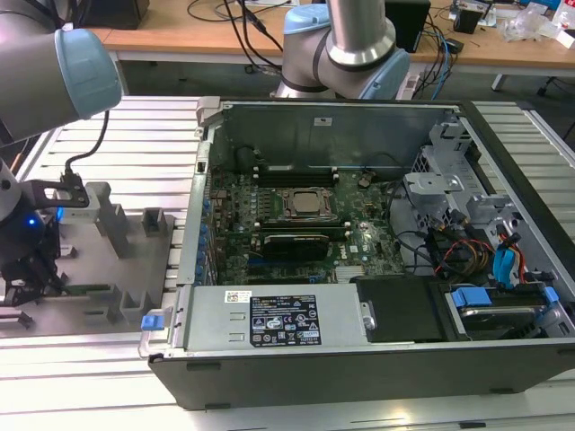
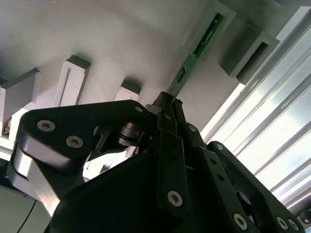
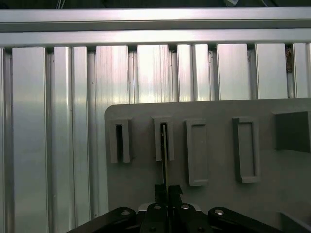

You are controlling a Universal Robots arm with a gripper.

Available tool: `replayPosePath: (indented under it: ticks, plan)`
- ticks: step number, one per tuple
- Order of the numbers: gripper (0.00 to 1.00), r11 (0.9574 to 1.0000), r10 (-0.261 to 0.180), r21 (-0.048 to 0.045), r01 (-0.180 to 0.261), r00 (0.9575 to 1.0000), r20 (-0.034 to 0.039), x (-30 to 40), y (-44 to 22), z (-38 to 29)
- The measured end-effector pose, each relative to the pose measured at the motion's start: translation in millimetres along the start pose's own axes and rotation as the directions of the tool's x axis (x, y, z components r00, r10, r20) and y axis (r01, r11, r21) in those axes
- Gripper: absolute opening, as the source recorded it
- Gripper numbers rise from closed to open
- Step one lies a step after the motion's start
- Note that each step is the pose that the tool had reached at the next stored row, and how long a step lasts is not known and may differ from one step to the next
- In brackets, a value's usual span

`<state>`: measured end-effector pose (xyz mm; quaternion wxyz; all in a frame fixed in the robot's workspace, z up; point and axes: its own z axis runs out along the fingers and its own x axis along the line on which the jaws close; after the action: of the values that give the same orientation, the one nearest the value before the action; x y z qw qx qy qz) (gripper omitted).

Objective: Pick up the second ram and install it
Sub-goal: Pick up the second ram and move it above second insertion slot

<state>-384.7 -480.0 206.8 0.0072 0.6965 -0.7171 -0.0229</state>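
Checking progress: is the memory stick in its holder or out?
In: one end of the memory stick sits in a holder slot; gripper grips the other.

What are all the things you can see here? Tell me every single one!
second ram: one, green, standing in a slot of the holder plate
holder plate: one, grey, on the table, at the exterior view's left of the computer case
computer case: one, black and grey, open, on the table
motherboard: one, green, inside the computer case
metal box: one, silver with a label, along the case's near side
cables: several, orange, blue and black, inside the case at the exterior view's right
table: one, silver slats, under everything
robot arm: one, grey and pale blue, above the holder plate
pincer: one, black, shut on the second ram
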Motion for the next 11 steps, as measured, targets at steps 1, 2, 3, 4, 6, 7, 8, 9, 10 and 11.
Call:
replayPosePath:
  ticks: [1,2,3,4,6,7,8,9,10,11]
  plan:
    - [0.13,1.0,0.0,0.0001,0.0,1.0,0.0001,0.0,0.0,-0.9]
    - [0.13,1.0,0.0,0.0,0.0,1.0,0.0,0.0,0.1,-1.6]
    - [0.13,1.0,0.0,0.0001,0.0,1.0,0.0001,0.0,0.1,-2.1]
    - [0.13,1.0,0.0,0.0,0.0,1.0,-0.0001,0.0,0.1,-2.8]
    - [0.13,1.0,0.0,-0.0001,0.0,1.0,0.0,-0.1,0.2,-4.7]
    - [0.13,1.0,0.0,0.0,0.0,1.0,0.0,-0.1,0.2,-5.4]
    - [0.13,1.0,0.0,0.0001,0.0,1.0,0.0001,-0.2,0.3,-6.6]
    - [0.13,1.0,0.0,0.0001,0.0,1.0,0.0,-0.2,0.3,-8.2]
    - [0.13,1.0,0.0,0.0001,0.0,1.0,0.0001,-0.2,0.4,-9.4]
    - [0.13,1.0,0.0,0.0001,0.0,1.0,0.0,-0.3,0.4,-10.2]
